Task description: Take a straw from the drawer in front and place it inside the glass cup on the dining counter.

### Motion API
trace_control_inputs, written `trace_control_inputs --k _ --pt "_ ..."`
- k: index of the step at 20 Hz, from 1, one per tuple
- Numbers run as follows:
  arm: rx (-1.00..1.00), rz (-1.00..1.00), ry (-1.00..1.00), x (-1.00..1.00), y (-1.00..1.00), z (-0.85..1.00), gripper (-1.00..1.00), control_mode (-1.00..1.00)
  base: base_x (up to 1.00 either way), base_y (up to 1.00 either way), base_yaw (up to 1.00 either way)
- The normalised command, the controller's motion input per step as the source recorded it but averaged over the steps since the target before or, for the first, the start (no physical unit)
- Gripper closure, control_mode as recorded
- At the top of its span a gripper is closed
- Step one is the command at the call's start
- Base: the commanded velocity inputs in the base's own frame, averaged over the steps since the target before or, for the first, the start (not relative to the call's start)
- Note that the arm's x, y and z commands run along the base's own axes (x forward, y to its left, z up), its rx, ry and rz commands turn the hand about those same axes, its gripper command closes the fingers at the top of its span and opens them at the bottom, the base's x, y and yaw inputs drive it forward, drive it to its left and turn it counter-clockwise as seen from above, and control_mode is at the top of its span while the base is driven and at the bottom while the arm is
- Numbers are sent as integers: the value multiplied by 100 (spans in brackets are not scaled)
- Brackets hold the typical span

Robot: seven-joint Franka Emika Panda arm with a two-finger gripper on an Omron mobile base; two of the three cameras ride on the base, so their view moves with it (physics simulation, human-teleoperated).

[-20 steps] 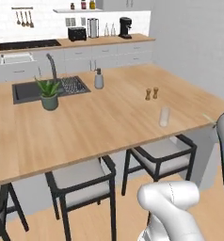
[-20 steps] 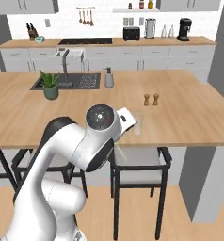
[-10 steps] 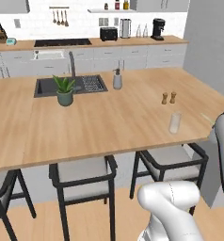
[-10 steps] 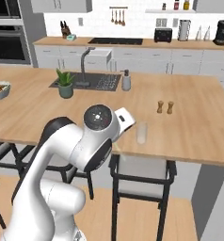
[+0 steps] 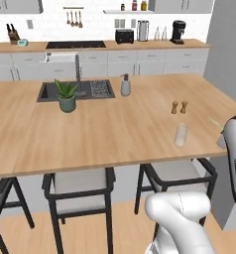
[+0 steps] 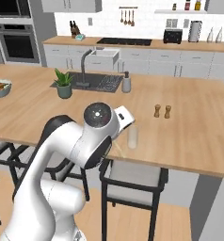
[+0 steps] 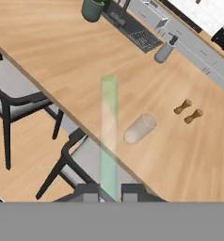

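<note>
Straw (image 7: 108, 136) rose pale and near see-through from between the claw (image 7: 109, 191) tips in the hand view, pinched, short of the glass cup (image 7: 140, 128) near the counter (image 7: 48, 56) front edge; it wanted carrying over the rim, upright, before release. Left base view showed the cup (image 5: 181, 135) standing clear; right base view hid it partly behind the arm.

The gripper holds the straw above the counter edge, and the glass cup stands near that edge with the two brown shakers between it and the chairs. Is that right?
Not quite. In the left base view the two brown shakers stand beyond the glass cup, toward the sink, not between it and the chairs. The rest holds: in the hand view the gripper holds the straw over the dining counter edge.
</note>
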Motion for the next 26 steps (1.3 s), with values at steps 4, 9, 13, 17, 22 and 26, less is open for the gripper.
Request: trace_control_inputs --k 4,9,13,17,22,26 --pt "0 0 0 0 0 0 100 100 38 -47 4" --pt "0 0 0 0 0 0 100 100 56 -42 4" --pt "0 0 0 0 0 0 100 100 64 -33 5" --pt "0 0 0 0 0 0 100 100 70 -15 7" --pt "0 9 -16 19 0 1 100 -100 35 -1 8" --pt "7 30 -37 48 0 6 100 -100 0 0 0"
